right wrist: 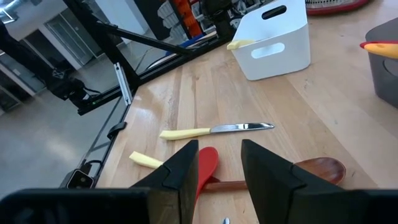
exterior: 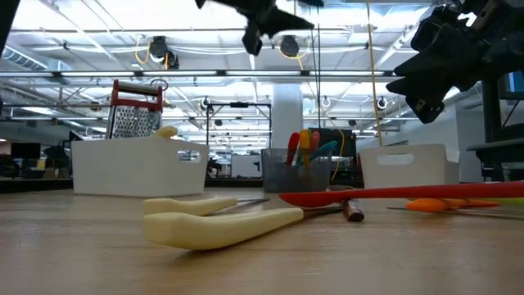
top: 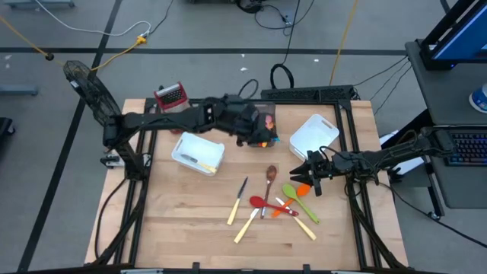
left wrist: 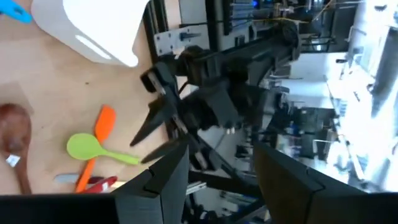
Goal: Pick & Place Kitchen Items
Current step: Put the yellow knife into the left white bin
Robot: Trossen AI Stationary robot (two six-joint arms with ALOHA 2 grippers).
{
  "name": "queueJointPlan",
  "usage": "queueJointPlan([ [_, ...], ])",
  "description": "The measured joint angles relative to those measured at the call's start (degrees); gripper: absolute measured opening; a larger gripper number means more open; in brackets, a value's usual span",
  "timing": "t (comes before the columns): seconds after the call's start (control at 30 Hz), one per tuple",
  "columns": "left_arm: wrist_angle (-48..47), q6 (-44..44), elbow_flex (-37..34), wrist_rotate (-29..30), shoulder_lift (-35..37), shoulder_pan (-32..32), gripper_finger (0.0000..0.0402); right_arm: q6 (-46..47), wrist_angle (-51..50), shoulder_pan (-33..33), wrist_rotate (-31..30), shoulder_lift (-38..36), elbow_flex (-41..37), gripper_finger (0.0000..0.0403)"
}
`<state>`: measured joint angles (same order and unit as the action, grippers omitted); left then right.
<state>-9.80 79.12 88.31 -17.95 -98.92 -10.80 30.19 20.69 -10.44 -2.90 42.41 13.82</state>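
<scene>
On the wooden bench (top: 183,221), the loose kitchen items lie in a cluster on the near side of the grey bin (top: 264,125), well apart from it. Nearest the bench's front edge is a cream-handled utensil (top: 247,224), with a cream-handled knife (top: 237,202) just beside it. A red spoon (top: 262,202) lies among them, touching or crossing the neighbouring pieces. A green spoon (top: 292,194) and an orange spatula (top: 303,189) sit on the right-hand side of the cluster, and the brown wooden spoon (top: 270,176) lies closest to the grey bin.

The right end effector (top: 314,181) hangs above the green spoon and orange spatula; its fingers stand apart with nothing between them.

Farther back, a white bin (top: 198,153) to the left of the grey bin holds a cream handle, and a second white bin (top: 314,135) stands to its right. The grey bin holds several coloured utensils upright. The left end effector (top: 262,135) hovers over the grey bin, fingers parted, empty. A red-topped grater (top: 170,96) stands behind the left white bin.
</scene>
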Motion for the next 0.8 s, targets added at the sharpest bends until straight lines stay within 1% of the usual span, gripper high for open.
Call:
queueJointPlan([
  [0.07, -0.3, -2.4, 0.0, 4.1, 0.4, 2.5, 0.0182, 0.6, 0.0, 0.0, 0.0, 0.0, 0.0, 0.0114],
  [0.13, -0.2, -7.7, 0.0, 8.7, 0.4, 4.7, 0.0182, 0.6, 0.1, 0.0, 0.0, 0.0, 0.0, 0.0114],
  [0.23, -0.5, -16.6, 0.0, 12.4, 0.2, 7.3, 0.0182, 0.1, 0.5, 0.0, -0.3, 0.0, 0.0, 0.0114],
  [0.4, -4.0, -25.5, 0.0, 20.0, 0.3, 10.6, 0.0182, -4.7, 1.1, 0.0, -0.1, 0.0, 0.0, 0.0114],
  [0.5, -6.7, -32.2, 0.0, 23.2, 0.3, 12.6, 0.0182, -6.5, 1.4, 0.0, -0.1, 0.0, 0.0, 0.0114],
  [0.57, -7.9, -33.0, 0.0, 24.3, 0.3, 14.0, 0.0182, -5.6, 1.4, 0.0, 0.1, 0.0, 0.0, 0.0114],
  [0.67, -10.0, -30.0, 0.0, 24.5, 0.3, 15.5, 0.0182, -1.2, 1.5, 0.0, 0.7, 0.0, 0.0, 0.0114],
  [0.8, -13.5, -29.6, 0.0, 24.6, 0.3, 16.7, 0.0182, -2.5, 1.8, -0.1, 7.8, 0.0, 0.0, 0.0114],
])
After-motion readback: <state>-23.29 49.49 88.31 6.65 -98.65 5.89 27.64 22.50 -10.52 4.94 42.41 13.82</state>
